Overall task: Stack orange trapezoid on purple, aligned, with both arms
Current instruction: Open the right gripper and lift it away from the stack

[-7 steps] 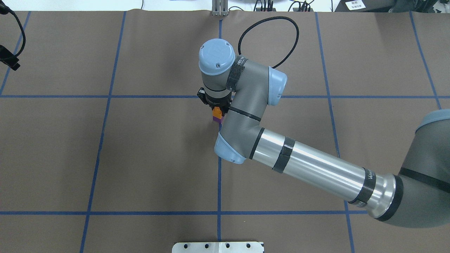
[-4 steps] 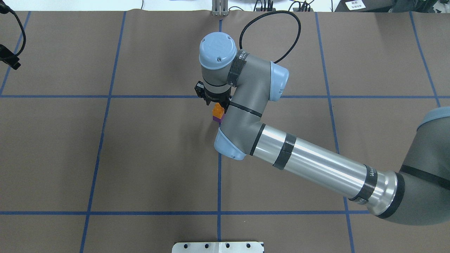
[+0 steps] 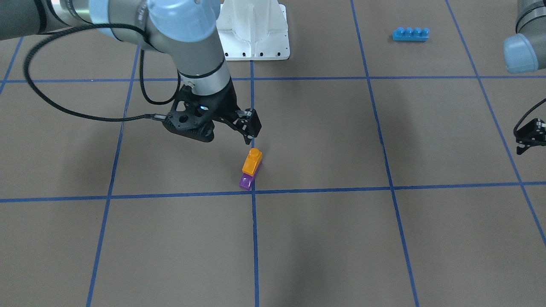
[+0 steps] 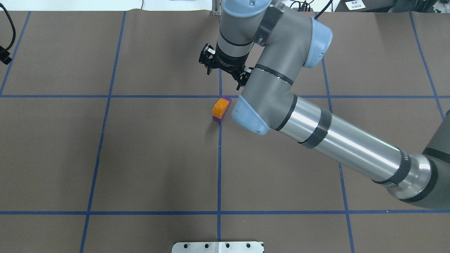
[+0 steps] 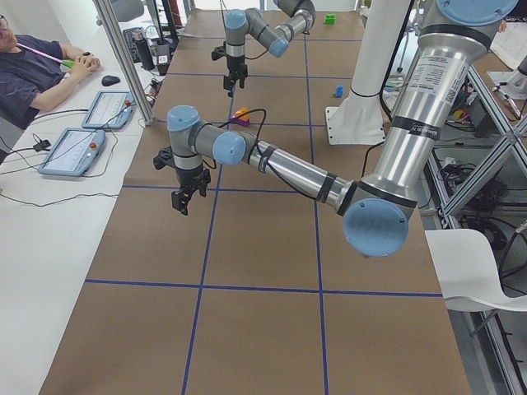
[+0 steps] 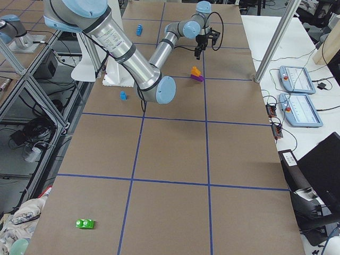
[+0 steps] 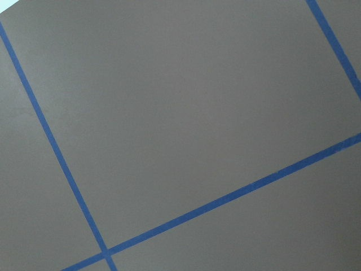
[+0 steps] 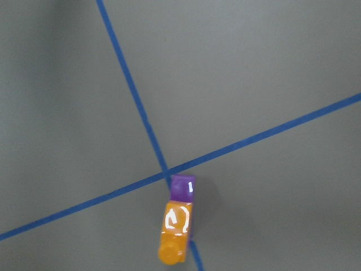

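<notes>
The orange trapezoid (image 3: 251, 161) sits on the purple block (image 3: 246, 182), lengthwise along it, at a blue tape crossing. The stack also shows in the overhead view, orange (image 4: 220, 106) on purple (image 4: 227, 100), and in the right wrist view, orange (image 8: 177, 226) on purple (image 8: 183, 187). My right gripper (image 4: 225, 68) is open and empty, raised above and a little beyond the stack, touching nothing. My left gripper (image 3: 529, 138) is far off at the table's left side, high over bare paper, fingers spread and empty. It also shows in the exterior left view (image 5: 188, 197).
A blue four-stud brick (image 3: 410, 34) lies near the robot's base mount (image 3: 256, 30). A small blue block (image 6: 123, 95) and a green block (image 6: 85, 223) lie far from the stack. An operator (image 5: 33, 66) and tablets sit beyond the far edge.
My right gripper has let go of the orange trapezoid and risen away toward the far side. The orange block stays on the purple one.
</notes>
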`<state>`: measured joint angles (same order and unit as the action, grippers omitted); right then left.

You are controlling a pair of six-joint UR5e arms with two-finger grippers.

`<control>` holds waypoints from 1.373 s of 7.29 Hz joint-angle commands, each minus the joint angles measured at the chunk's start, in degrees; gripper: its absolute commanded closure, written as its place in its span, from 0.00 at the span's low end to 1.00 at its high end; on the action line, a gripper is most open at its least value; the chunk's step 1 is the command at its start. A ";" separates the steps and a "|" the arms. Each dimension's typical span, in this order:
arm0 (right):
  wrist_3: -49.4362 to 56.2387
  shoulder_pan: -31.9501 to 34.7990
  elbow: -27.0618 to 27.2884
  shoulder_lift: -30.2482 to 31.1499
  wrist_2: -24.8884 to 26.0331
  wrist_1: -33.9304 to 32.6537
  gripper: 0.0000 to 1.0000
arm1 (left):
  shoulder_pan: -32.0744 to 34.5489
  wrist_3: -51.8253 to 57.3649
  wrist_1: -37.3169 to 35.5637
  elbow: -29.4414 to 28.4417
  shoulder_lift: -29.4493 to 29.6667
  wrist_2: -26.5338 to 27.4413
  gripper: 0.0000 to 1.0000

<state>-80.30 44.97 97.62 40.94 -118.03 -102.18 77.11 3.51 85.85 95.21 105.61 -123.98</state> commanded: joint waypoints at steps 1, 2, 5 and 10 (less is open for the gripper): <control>19.84 10.16 8.02 11.21 -5.06 -5.41 0.01 | 6.44 4.38 0.89 -1.59 -3.47 -5.36 0.00; 33.32 16.40 8.03 17.96 -8.23 -5.23 0.01 | 7.95 4.31 0.89 -2.91 -4.35 -8.44 0.00; 62.23 31.97 7.41 36.08 -12.89 -3.48 0.00 | 9.64 4.04 2.21 -3.62 -8.83 -8.39 0.00; 71.22 42.39 -0.49 51.50 -13.27 16.20 0.01 | 12.45 4.31 4.67 -3.80 -12.71 -7.95 0.00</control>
<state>-12.11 86.30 98.94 89.46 -130.83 -90.24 89.47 7.82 90.64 91.47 93.18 -132.28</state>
